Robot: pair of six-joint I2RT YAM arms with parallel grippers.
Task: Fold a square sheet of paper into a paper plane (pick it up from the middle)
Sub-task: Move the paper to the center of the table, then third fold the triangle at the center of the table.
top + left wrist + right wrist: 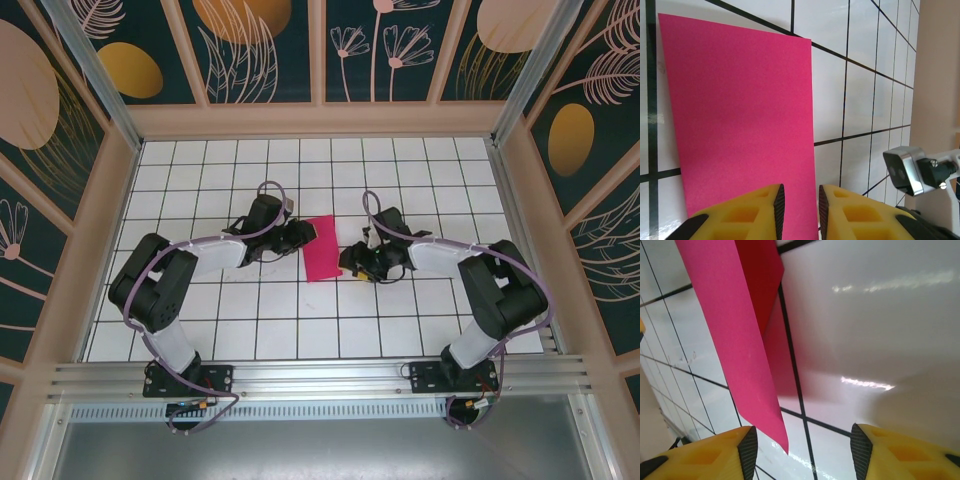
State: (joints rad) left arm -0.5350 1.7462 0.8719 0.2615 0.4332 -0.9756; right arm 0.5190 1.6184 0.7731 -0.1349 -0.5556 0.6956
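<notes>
The square sheet of paper [322,248] is magenta-pink and folded into a narrow rectangle at the table's middle. In the left wrist view the paper [740,110] lies face-up on the grid, and its right edge runs down between my fingers. My left gripper [303,235] sits at the paper's left edge. The left gripper [799,205] has its jaws a narrow gap apart over that edge, with white table showing beside it. My right gripper [352,262] is just right of the paper and about half open. A raised corner of the paper [735,330] hangs near the left finger of the right gripper [804,450], touching neither pad.
The white gridded table [300,320] is walled by a wooden frame [320,120] at the back and sides. The right arm's wrist camera [907,170] shows close by in the left wrist view.
</notes>
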